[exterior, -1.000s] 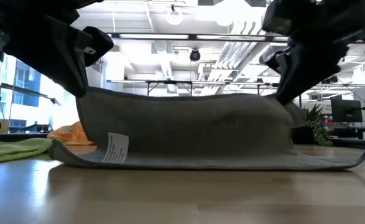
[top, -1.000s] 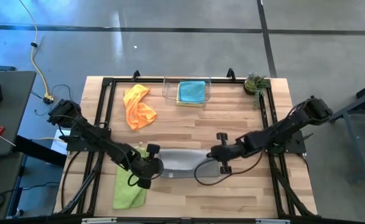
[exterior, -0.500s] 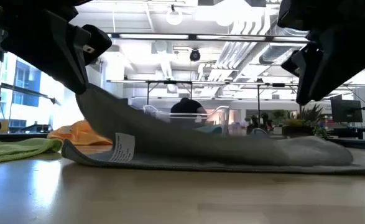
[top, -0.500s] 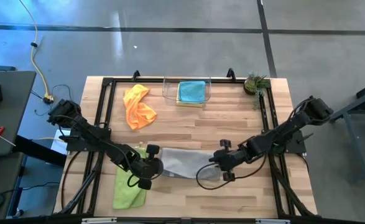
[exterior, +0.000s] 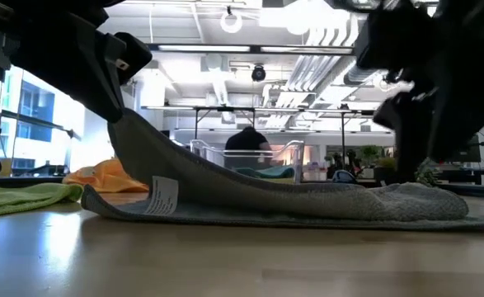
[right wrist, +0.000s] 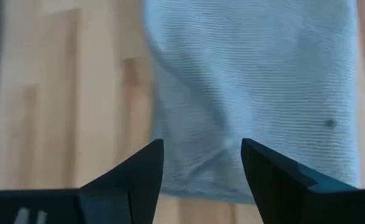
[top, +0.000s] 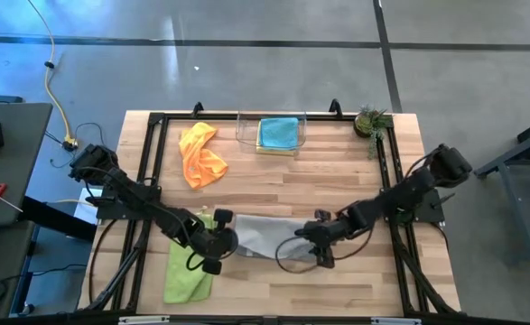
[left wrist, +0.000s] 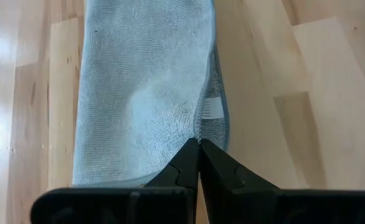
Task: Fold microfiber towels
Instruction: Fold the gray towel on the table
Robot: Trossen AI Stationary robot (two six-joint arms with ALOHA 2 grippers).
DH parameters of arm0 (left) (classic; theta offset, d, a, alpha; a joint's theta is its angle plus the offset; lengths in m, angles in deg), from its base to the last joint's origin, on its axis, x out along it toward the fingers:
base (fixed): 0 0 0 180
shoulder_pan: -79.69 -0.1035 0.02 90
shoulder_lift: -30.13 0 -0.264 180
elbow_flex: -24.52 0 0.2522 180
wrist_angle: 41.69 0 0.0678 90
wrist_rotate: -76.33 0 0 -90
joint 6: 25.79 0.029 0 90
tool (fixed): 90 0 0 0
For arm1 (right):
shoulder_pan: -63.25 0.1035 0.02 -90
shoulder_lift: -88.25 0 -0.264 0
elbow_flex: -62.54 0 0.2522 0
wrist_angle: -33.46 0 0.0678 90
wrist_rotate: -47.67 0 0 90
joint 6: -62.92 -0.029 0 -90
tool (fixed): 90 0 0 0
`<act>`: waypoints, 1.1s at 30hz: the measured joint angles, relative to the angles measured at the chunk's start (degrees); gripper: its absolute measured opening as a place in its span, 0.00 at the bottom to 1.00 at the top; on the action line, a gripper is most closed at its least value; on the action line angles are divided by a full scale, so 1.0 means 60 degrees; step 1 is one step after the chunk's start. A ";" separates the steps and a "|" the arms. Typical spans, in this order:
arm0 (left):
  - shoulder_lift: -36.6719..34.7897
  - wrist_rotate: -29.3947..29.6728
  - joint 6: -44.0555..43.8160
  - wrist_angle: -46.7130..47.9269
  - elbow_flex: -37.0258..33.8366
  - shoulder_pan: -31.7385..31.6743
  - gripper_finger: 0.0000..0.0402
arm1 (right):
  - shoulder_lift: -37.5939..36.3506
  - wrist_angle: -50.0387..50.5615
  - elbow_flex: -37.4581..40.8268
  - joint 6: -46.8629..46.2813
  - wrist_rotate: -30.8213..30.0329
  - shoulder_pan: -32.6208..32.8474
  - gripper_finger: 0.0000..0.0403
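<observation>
A lime green towel (top: 187, 268) lies at the surface's (top: 337, 185) front left. Beside it, the left gripper (top: 221, 240) has its jaws closed on the grey towel's (top: 263, 235) left end, lifting that edge. The towel's right end lies flat beneath the right gripper (top: 311, 242), whose jaws stand wide, holding nothing.

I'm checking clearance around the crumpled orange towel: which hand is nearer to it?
Left. The left hand sits below the orange towel, shut on the grey towel. The right hand is farther right, open.
</observation>
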 joint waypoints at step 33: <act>-0.0240 0.0436 -0.0213 0.0625 -0.0004 -0.0809 0.00 | -0.0926 0.0995 -0.0004 0.0498 -0.0438 -0.0554 0.01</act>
